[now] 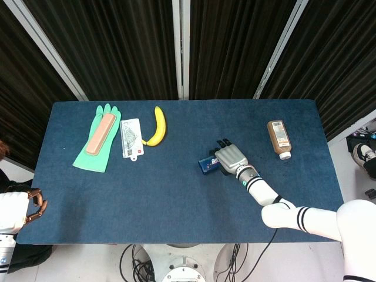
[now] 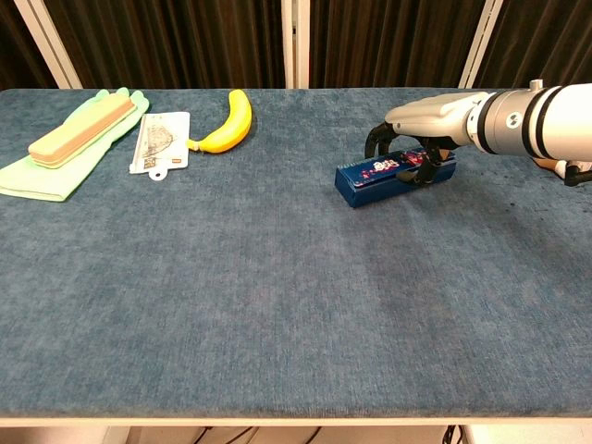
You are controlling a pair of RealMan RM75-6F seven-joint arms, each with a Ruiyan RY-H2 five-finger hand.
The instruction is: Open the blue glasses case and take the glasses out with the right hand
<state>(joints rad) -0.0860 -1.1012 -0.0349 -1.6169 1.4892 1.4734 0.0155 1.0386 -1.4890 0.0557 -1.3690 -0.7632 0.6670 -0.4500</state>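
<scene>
Dark ribbed curtains behind; blue felt table [image 1: 176,200] below. Right hand [image 1: 230,158] lies palm-down over the far end of the blue glasses case [image 2: 377,178], fingers [image 2: 375,139] curled down its back edge, thumb at the near side. Looks clamped on the case, though contact under the palm is hidden, so firm grip versus light rest is uncertain. Case lid shut, case flat on the cloth, its free end poking out past the fingertips.

Left hand [image 1: 30,207] well off from the case, parked at the table's near corner; fingers curled in, nothing held.

Brown bottle [image 1: 279,138] lies beyond the right hand's outer side, apart. Banana [image 2: 228,122], ruler packet [image 2: 161,141] and green glove [image 2: 65,148] sit far across from it.

Risks: gripping over the lid pins it closed; a one-handed pry may slide or flip the case on the felt, since nothing braces it.
</scene>
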